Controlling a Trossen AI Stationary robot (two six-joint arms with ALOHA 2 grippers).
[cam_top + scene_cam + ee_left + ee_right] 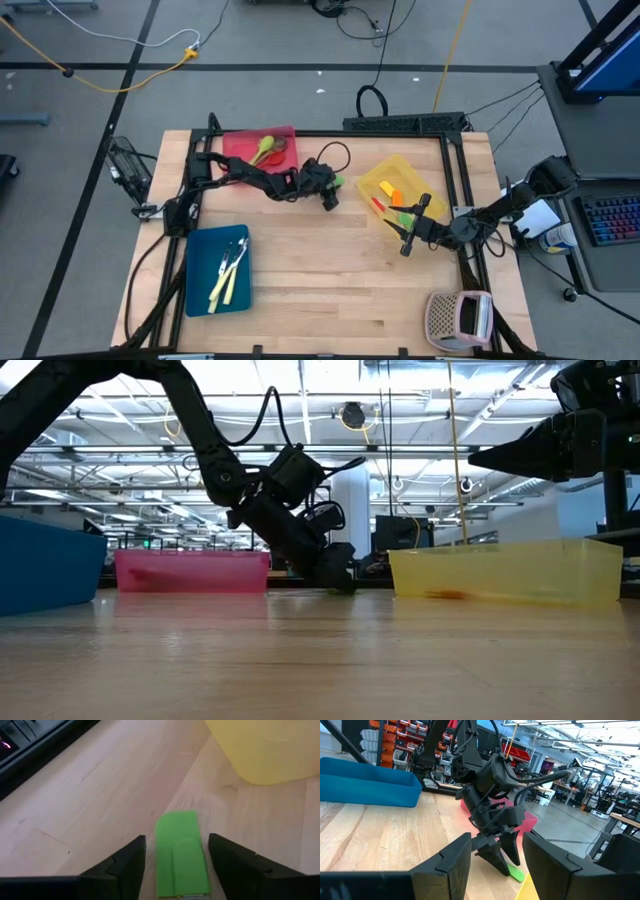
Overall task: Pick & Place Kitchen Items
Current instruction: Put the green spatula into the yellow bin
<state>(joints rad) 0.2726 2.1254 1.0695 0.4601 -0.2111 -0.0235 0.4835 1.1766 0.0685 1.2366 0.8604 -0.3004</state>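
Observation:
A spatula with a green head lies flat on the wooden table beside the yellow tray. My left gripper is open and low at the table, with one finger on each side of the green head; a gap shows on both sides. It also shows in the high view, next to the green spatula, and in the low view. My right gripper is open and empty, lifted off the table at the yellow tray's near edge.
The yellow tray holds orange and green utensils. A red tray at the far left holds a green spoon. A blue tray at the near left holds cream-handled knives. A perforated box stands at the near right.

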